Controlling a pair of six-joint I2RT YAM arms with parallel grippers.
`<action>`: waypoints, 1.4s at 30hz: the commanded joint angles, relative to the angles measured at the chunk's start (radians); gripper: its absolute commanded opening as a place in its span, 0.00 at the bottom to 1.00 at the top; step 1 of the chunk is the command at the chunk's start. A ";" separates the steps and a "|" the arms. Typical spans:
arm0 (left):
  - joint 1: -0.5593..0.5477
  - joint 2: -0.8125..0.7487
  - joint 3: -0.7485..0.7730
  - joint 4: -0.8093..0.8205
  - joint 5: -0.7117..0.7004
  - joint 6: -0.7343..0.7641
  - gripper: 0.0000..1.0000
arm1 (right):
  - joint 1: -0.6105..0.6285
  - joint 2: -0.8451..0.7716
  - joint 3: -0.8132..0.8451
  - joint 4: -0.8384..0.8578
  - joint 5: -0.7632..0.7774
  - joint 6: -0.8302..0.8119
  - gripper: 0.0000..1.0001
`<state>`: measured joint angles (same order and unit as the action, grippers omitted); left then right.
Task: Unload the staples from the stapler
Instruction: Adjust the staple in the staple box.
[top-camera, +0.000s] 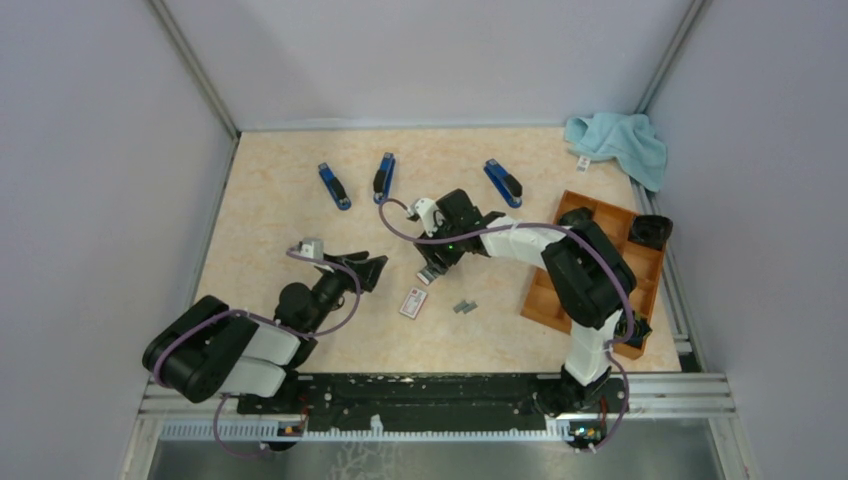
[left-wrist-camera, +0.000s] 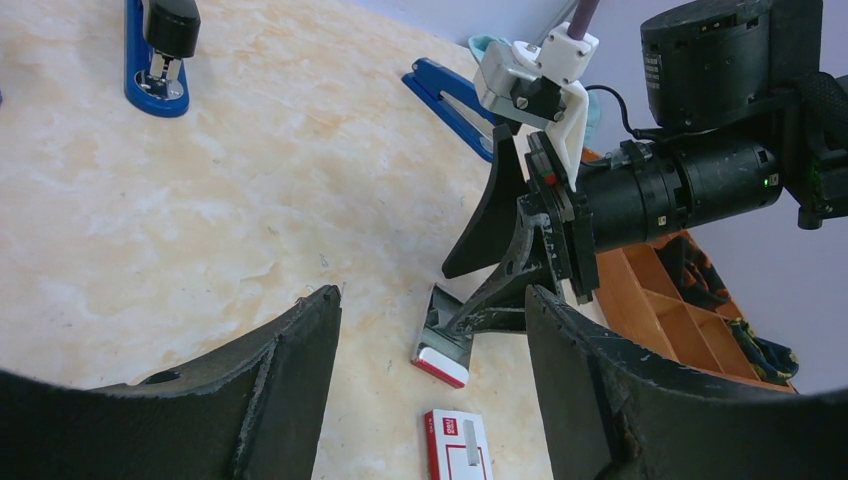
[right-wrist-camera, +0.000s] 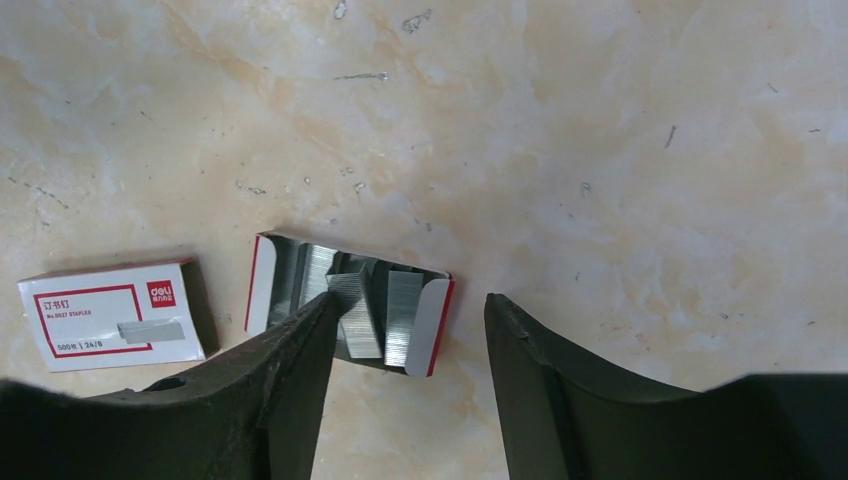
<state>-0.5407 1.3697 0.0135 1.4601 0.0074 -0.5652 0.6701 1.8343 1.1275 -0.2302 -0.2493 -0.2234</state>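
Three blue staplers lie at the back of the table: left, middle, right. My right gripper is open and empty, low over a small open tray filled with silvery staples. One fingertip lies over a tilted strip in the tray; I cannot tell if it touches. More loose staples lie on the table nearby. My left gripper is open and empty, pointing at the tray and at the right gripper. In the top view it sits left of the tray.
A white box sleeve with a red label lies beside the tray. A wooden compartment organiser stands at the right and a teal cloth at the back right. Grey walls enclose the table.
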 joint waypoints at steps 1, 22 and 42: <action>0.005 0.010 -0.078 0.082 0.003 -0.007 0.74 | -0.021 0.002 0.034 0.022 -0.015 0.015 0.55; 0.006 0.026 -0.053 0.063 0.039 -0.001 0.76 | -0.039 -0.025 0.031 0.020 -0.043 0.025 0.41; 0.102 0.158 0.348 -0.693 0.446 -0.044 0.65 | -0.113 -0.297 -0.065 0.020 -0.295 -0.063 0.62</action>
<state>-0.4477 1.5082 0.2726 1.0218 0.3706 -0.6395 0.5777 1.4872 1.0466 -0.2199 -0.4995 -0.2867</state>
